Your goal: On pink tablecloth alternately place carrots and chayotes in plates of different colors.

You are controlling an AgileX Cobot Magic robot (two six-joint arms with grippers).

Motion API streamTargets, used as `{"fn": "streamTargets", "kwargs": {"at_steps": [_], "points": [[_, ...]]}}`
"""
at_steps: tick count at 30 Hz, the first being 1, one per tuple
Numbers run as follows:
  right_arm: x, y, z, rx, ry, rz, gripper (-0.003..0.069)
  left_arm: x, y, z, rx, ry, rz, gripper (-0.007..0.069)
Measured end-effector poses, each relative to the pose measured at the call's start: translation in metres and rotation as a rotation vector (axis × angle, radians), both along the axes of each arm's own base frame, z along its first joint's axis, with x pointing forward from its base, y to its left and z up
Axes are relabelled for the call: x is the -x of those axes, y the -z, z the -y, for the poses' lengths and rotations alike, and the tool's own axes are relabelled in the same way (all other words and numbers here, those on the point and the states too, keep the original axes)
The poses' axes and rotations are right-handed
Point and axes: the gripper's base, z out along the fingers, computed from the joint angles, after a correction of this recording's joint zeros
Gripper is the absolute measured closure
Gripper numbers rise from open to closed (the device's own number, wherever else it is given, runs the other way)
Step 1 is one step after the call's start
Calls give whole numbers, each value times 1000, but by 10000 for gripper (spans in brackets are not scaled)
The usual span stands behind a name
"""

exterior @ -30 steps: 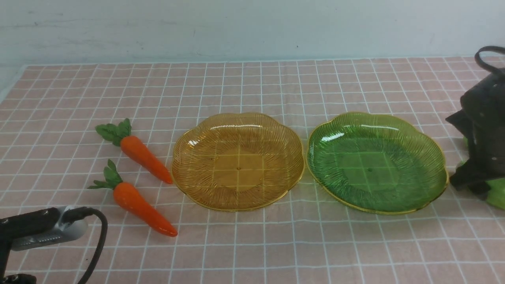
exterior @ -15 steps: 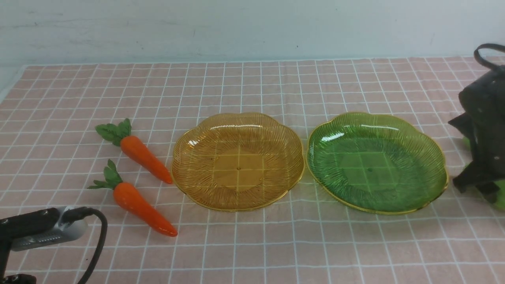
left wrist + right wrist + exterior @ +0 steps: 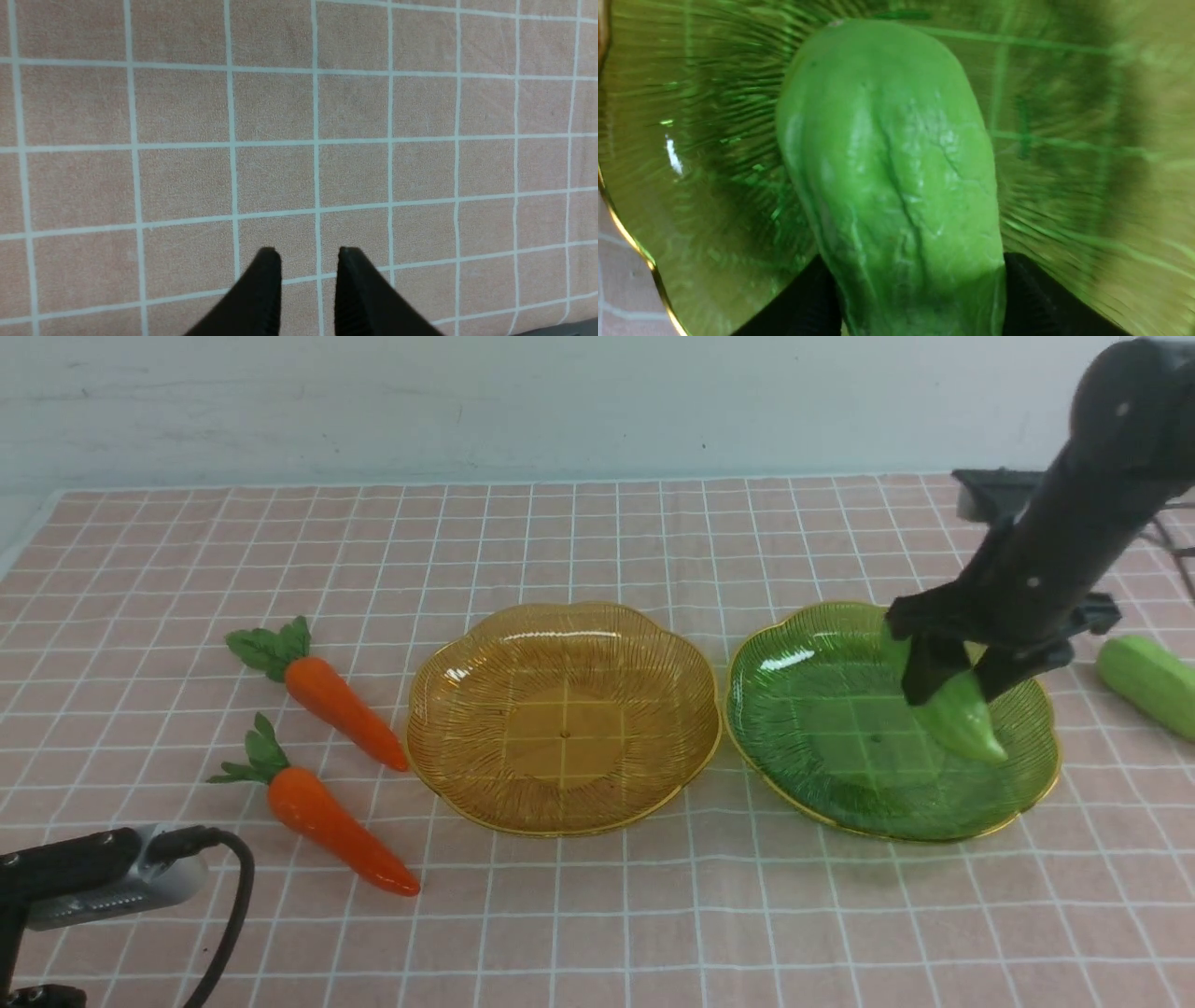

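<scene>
Beneath everything, the pink tablecloth, white-gridded, reaching back to a pale wall. At its middle, two ribbed, gold-rimmed plates side by side, rims nearly touching: amber plate on the left, bare inside; green plate on the right.

Slanting down from the upper right over the green plate, the black right arm, ending in the right gripper, clamped on either side of the gripped chayote. Pinched around its middle, lower end tilted down past the fingertips, low over the right half of the green plate's bowl. Impossible to tell whether touching the ribbed floor or just above it. From the right wrist view, wrinkled green skin filling the middle, black fingers pressed against both flanks.

Right of the green plate, well apart from the gripper, the second chayote, flat on the cloth at the frame's edge.

Left of the amber plate, two carrots on the cloth, leafy tops pointing away, tips toward it: far carrot, tip just beside the rim; near carrot, closer to the robot.

Over bare cloth, the left gripper, fingertips parted by a narrow gap, nothing between.
</scene>
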Motion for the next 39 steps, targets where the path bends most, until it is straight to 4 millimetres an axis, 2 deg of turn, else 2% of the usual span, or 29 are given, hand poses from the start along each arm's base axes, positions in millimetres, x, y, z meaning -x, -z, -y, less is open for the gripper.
{"fn": "streamTargets", "kwargs": {"at_steps": [5, 10, 12, 14, 16, 19, 20, 21, 22, 23, 26, 30, 35, 39], "points": [[-8, 21, -12, -5, -7, 5, 237, 0, 0, 0, 0, -1, 0, 466], [-15, 22, -9, 31, 2, 38, 74, 0, 0, 0, 6, -14, -6, 466], [-18, 17, -4, 50, 14, 57, 17, 0, 0, 0, 6, -14, -6, 466], [-23, 10, 12, 97, 45, 76, -16, 0, 0, 0, 6, -14, -6, 466], [-28, 2, 38, 169, 84, 85, -29, 0, 0, 0, 6, -14, -6, 466], [-32, -3, 71, 256, 121, 99, -24, 0, 0, 0, 8, -20, -9, 466], [-32, -3, 71, 263, 119, 101, -24, 0, 0, 0, 8, -20, -9, 466], [-33, 0, 92, 315, 140, 95, -13, 0, 0, 0, 10, -25, -11, 466], [-34, 4, 106, 351, 154, 83, -3, 0, 0, 0, 12, -31, -14, 466], [-35, 8, 112, 359, 164, 74, 4, 0, 0, 0, 13, -33, -14, 466], [-38, 34, 139, 378, 207, 14, 37, 0, 0, 0, 16, -40, -18, 466], [-44, 62, 150, 410, 194, -12, 56, 0, 0, 0, 18, -45, -20, 466], [-49, 71, 155, 475, 170, -3, 106, 0, 0, 0, 21, -51, -24, 466], [-49, 71, 156, 482, 187, 0, 217, 1, 0, 0, 21, -47, -36, 466]]}}
